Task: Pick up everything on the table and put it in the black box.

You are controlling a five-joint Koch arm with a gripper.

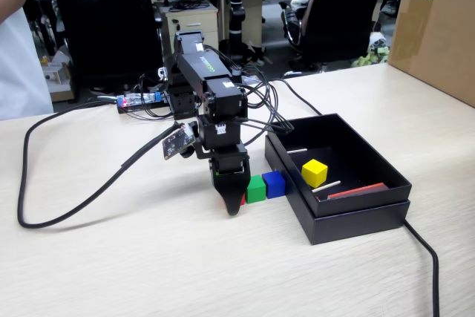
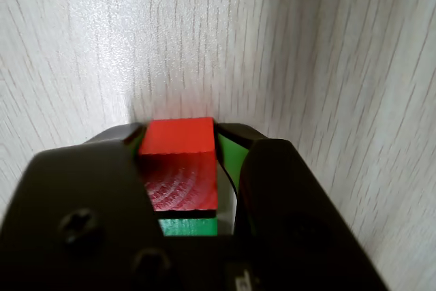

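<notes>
Cubes are the items to be moved into the black box [image 1: 349,222]. In the fixed view, the yellow cube [image 1: 314,172] already lies inside the box at centre right of the frame, among thin white sticks [image 1: 326,186] and a flat red strip [image 1: 358,191]. The blue cube [image 1: 274,183] and green cube [image 1: 256,188] sit side by side on the table [image 1: 111,257], just left of the box wall. The gripper [image 1: 233,204] points straight down at frame centre, immediately left of the green cube, with a sliver of the red cube [image 1: 243,199] visible beside its tip. A brown carton [image 1: 438,27] stands at upper right. Green lettering on the arm's upper link is too small to read. In the wrist view, the red cube [image 2: 178,161] fills the gap between the two black jaws at lower centre, resting on the table, and both jaws appear pressed against its opposite side faces; the gripper is judged closed on it. Green shows past the right jaw. Judged from appearance, the cube is rigid and light, with faint wood grain on its near face; flat parallel faces make the best grip points, taken squarely. No labels appear on any cube.
</notes>
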